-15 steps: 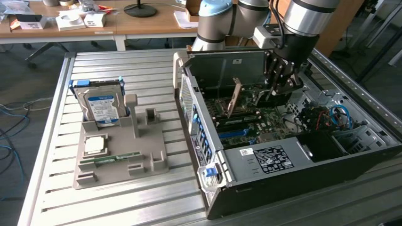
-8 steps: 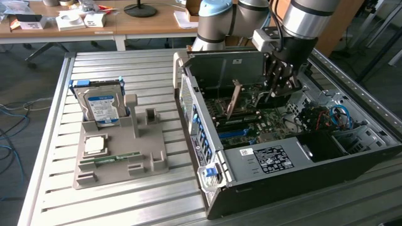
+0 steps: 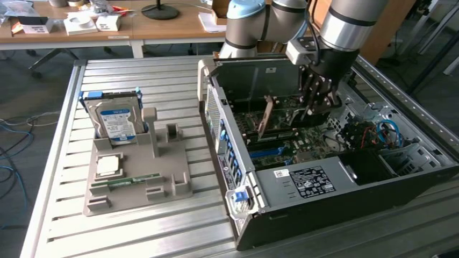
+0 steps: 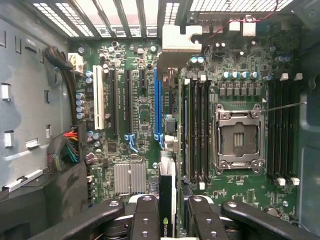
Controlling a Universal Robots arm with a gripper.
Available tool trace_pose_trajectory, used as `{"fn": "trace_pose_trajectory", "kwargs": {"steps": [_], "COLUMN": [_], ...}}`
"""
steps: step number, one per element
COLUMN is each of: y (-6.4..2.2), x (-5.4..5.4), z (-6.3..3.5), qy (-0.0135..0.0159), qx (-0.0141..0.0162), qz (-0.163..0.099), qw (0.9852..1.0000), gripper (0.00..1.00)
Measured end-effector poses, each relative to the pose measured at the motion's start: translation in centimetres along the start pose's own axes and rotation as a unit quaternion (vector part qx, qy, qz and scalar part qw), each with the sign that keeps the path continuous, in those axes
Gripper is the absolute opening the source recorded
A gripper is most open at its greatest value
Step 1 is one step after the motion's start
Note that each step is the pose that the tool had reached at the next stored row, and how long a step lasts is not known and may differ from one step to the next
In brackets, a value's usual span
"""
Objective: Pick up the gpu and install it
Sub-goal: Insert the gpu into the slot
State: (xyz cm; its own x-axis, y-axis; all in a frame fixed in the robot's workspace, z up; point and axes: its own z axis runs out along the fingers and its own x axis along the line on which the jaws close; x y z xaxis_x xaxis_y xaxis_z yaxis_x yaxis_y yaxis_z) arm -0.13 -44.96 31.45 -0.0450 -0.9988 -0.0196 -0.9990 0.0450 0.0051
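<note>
Clamping the gpu edge-on between its dark fingers, the gripper sits nearest in the wrist view. Beyond it the card runs just beside the blue slot of the motherboard to its pale bracket. The exterior view adds the gripper reaching down inside the open computer case, with the gpu standing upright. Toward the exterior view's left, a hard drive stands in a grey tray.

Silver arm, black end.
The arm has grey metal tubes, pale blue joint caps, a black band and a black gripper.
</note>
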Motion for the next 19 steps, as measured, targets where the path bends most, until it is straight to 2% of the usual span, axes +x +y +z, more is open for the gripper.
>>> {"fn": "trace_pose_trajectory", "kwargs": {"steps": [5,11,19], "y": [0.01,0.75,0.76], "x": [0.00,0.04,0.04], "z": [0.06,0.12,0.13], "qy": [0.0001,0.0000,0.0000], "qx": [0.0000,0.0001,0.0001], "qz": [0.000,0.000,0.000], "qw": [1.0000,1.0000,1.0000], "gripper": [0.27,0.27,0.27]}}
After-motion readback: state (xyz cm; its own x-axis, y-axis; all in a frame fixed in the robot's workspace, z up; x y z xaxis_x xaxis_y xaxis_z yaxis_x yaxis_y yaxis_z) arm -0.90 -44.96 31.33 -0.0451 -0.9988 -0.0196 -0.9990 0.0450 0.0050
